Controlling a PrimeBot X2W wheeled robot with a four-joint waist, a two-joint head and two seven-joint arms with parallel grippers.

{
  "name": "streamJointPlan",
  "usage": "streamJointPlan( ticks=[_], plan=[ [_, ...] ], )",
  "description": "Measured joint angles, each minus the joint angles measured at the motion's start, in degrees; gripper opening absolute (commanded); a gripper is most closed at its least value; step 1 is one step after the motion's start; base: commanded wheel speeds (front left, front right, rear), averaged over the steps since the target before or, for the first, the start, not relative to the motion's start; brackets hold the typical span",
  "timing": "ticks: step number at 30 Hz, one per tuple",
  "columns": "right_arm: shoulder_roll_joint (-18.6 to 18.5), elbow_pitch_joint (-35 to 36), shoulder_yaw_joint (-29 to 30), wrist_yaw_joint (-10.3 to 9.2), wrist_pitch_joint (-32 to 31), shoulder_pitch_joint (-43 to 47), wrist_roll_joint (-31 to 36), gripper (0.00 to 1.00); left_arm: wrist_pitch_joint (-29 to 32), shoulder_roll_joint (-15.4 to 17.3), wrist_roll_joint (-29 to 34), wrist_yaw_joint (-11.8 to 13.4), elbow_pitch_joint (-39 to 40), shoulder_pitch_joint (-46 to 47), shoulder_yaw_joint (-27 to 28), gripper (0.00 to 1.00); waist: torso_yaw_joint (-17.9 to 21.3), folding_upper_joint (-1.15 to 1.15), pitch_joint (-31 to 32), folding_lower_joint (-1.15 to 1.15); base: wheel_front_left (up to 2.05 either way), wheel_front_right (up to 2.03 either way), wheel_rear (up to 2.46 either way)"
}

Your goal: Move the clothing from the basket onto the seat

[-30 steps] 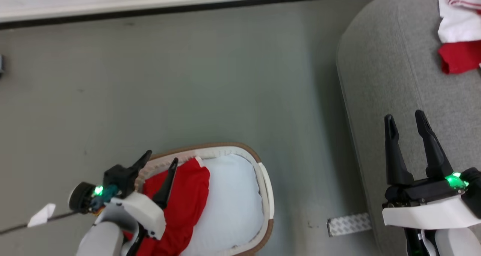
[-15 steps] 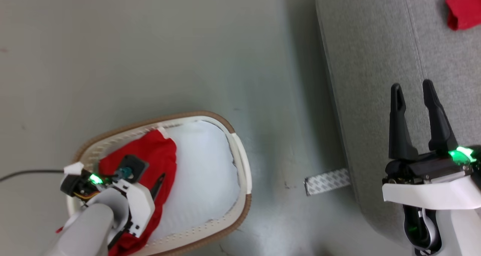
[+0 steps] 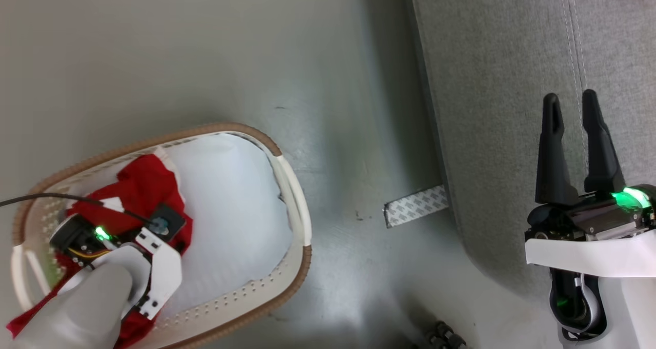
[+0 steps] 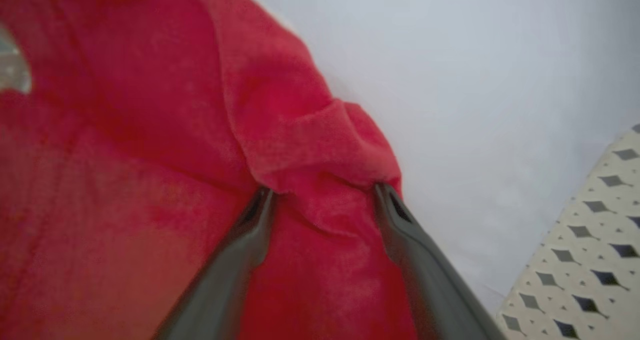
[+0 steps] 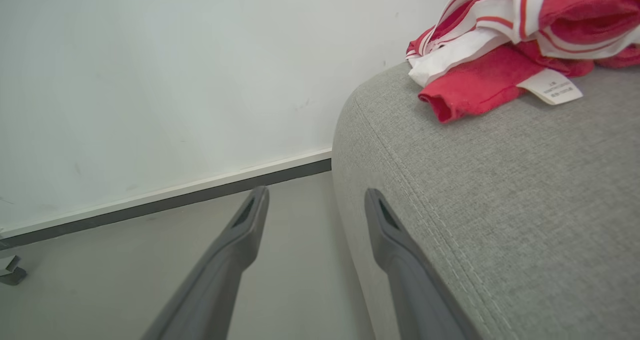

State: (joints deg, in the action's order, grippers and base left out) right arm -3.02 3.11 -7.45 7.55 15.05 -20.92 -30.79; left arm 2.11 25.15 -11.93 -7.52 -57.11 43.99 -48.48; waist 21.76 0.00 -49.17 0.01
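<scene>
**Spotter:** Where's the seat [image 3: 492,82]?

**Me:** Beneath my right gripper [image 3: 570,105]. Its fingers are spread and empty. One garment [image 5: 480,80] lies ahead, to the fingers' right.

**Spotter:** And the basket [image 3: 294,195]?

**Me:** Its clothing [image 4: 150,155] lies bunched at the basket's left end, under my left gripper [image 4: 322,200]. The spread tips press in, with a red fold bulging between them.

The clothing [image 5: 480,80] is coloured bright red, and white panels and red-and-white stripes are seen. The basket [image 3: 293,195] is coloured cream, rimmed brown; the seat [image 3: 492,108] — light grey.
</scene>
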Motion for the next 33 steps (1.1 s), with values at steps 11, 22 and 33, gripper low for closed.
streamJointPlan(
  ticks=[11, 22, 33],
  plan=[
    [0.01, -0.71, -0.34, 0.01, -0.01, -0.38, -0.96, 1.0, 1.99, -0.7, -3.97, 0.08, -3.36, 3.32, -7.31, 0.0, 1.47, 0.0, -0.72, -0.01, 0.0, 0.0, 0.0],
    [0.12, -3.82, 0.38, 0.01, -0.01, 0.99, 2.68, 1.0, -6.47, -7.02, -8.89, 0.07, -6.6, -1.4, -7.44, 0.0, -0.72, 0.0, 9.09, -0.01, 0.0, 0.0, 0.0],
    [-1.08, -6.95, 1.78, 0.01, 0.0, 5.93, 7.53, 1.0, -16.45, -14.28, -17.35, 0.04, -3.55, -6.21, -2.43, 0.0, -6.78, 0.0, 25.42, -0.02, 0.0, 0.0, 0.0]
  ],
)
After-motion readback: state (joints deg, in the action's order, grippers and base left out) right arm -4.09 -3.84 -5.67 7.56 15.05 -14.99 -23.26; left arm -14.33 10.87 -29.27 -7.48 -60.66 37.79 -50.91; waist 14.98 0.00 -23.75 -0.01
